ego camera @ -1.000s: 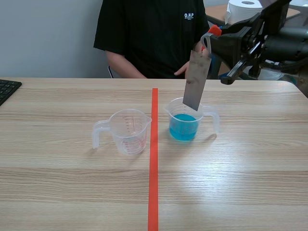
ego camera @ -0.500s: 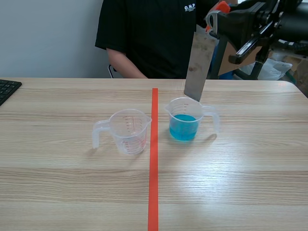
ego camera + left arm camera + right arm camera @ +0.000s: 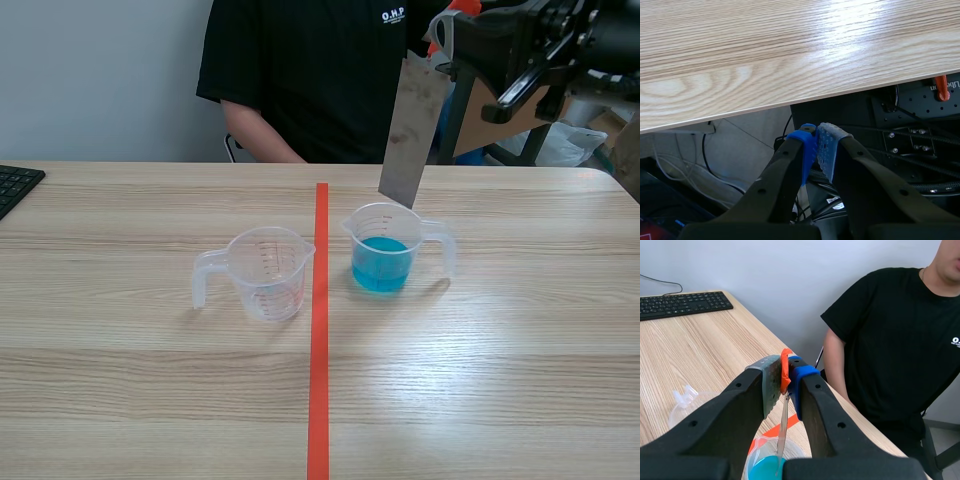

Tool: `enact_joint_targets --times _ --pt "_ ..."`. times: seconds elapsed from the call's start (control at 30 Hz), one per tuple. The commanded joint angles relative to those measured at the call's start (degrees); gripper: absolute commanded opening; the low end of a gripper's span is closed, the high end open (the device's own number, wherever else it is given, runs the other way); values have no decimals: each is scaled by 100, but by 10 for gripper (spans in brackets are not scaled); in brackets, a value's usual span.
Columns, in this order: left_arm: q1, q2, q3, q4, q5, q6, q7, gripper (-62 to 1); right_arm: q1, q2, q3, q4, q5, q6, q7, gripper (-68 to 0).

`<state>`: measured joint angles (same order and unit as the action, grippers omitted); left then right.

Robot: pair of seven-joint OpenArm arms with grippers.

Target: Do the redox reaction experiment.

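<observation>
Your right gripper (image 3: 788, 374) is standing raised above the far right part of the table (image 3: 500, 380). It is clamping the grey metal strip (image 3: 410, 125) by the orange-red tab (image 3: 785, 365) at its top.

The strip is hanging down, slightly tilted, over the measuring cup of blue liquid (image 3: 384, 262). Its lower end is sitting about level with the cup's rim and clear of the liquid.

That cup is standing just right of the tape line (image 3: 319, 350), handle pointing right. The empty measuring cup (image 3: 266, 273) is standing just left of the line, handle pointing left.

Your left gripper (image 3: 817, 145) is hanging at the table's near edge, pads pressing together with nothing between them.

A person (image 3: 310, 70) is sitting across the table, and a keyboard (image 3: 14, 186) is lying at the table's left edge.
</observation>
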<state>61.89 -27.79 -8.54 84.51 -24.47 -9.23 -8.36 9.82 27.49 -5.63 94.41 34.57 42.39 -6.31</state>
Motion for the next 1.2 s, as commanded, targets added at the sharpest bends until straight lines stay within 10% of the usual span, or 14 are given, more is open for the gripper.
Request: enact_joint_targets --times 0.0,0.23,0.6,0.9,1.17 --pt "-13 -83 17 52 24 -61 -63 -569 175 79 59 122 107 33 103 -660" --pt "-254 -1224 44 85 -7 -682 -225 -569 175 79 59 129 107 33 101 -660" --pt "-2345 -2671 1137 85 0 -726 -216 -569 175 79 59 129 107 33 81 -660" --pt "-4896 -2640 2765 87 2 -723 -160 -569 175 79 59 129 105 33 59 -661" --pt "-6953 -1740 4129 70 332 -695 874 -569 173 79 57 129 105 33 20 -661"
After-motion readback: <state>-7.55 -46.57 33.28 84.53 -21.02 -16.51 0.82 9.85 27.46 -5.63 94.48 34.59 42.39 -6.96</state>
